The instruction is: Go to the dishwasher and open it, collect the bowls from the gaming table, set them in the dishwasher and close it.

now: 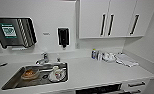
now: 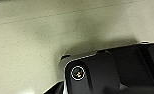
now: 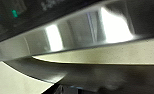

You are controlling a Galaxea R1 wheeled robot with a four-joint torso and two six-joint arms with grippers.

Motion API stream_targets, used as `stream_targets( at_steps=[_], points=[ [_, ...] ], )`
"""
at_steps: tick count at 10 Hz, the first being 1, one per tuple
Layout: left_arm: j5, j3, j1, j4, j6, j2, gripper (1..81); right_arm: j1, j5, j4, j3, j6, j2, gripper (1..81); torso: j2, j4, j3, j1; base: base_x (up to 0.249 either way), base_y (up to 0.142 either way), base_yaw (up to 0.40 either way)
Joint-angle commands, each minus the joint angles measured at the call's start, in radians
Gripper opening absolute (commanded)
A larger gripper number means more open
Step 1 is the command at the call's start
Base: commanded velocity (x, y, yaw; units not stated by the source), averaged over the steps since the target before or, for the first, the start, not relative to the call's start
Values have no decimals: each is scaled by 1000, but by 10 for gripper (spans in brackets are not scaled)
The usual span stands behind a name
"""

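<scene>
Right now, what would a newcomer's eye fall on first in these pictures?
First the steel sink, sunk in the white counter and holding dirty dishes. Then the white cupboards with black handles above on the right, and the dark soap dispenser on the wall.

Head camera looks down from high onto a counter (image 1: 93, 72); left wrist faces floor (image 2: 30, 50); right wrist sits close against the dishwasher (image 3: 75, 35).

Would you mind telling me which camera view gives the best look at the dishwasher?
The right wrist view: the dishwasher appears close up as a shiny steel-grey front edge beneath a dark strip with small green lights. The head view catches just a dark sliver of it under the counter. The left wrist view looks at speckled floor.
</scene>
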Motion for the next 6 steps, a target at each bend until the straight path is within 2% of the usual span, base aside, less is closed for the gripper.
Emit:
stream_targets(
  at_steps=[1, 6],
  points=[
    [48, -5, -60, -10, 2, -17, 811, 277, 233, 69, 6, 5, 29, 811, 0, 0, 0, 0, 0, 0, 0],
    [28, -5, -60, -10, 2, -17, 811, 272, 231, 66, 6, 4, 27, 811, 0, 0, 0, 0, 0, 0, 0]
  ],
)
